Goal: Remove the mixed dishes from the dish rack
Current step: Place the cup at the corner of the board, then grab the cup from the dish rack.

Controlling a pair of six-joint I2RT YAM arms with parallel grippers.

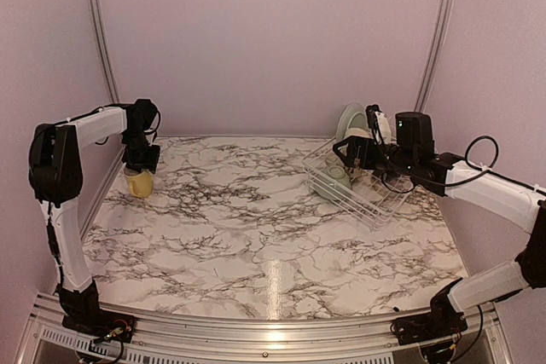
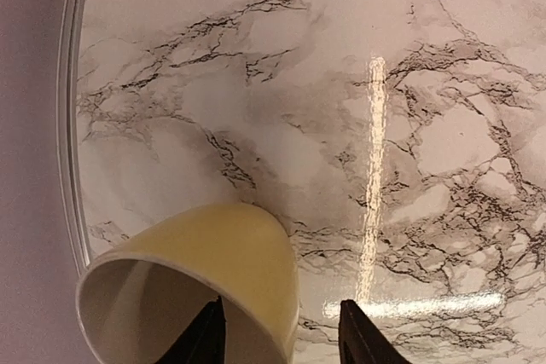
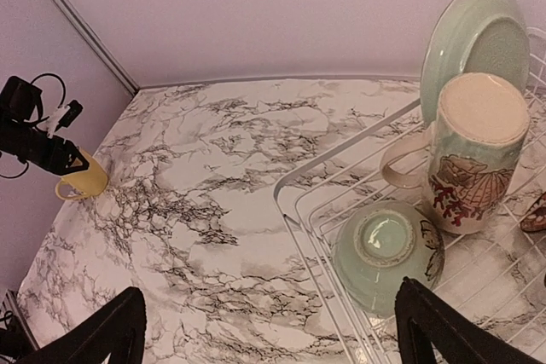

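Rack (image 1: 375,204): bowl (image 3: 386,253), cream mug (image 3: 473,159) below spread right fingers (image 3: 439,334); left fingers (image 2: 358,334) spread astride yellow mug (image 2: 230,253).

Two mugs are showing: one yellow mug (image 1: 139,182) standing on the counter (image 1: 239,228) and one cream printed mug (image 3: 473,155) sitting in the single dish rack (image 3: 341,147). One pale-green bowl (image 3: 388,253) and one pale-green plate (image 3: 478,40) are sitting there too. One dark-rimmed sliver (image 3: 536,213) is peeking in, possibly a second plate.

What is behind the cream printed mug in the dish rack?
A pale-green plate stands on edge behind the mug, which covers the plate's lower part.
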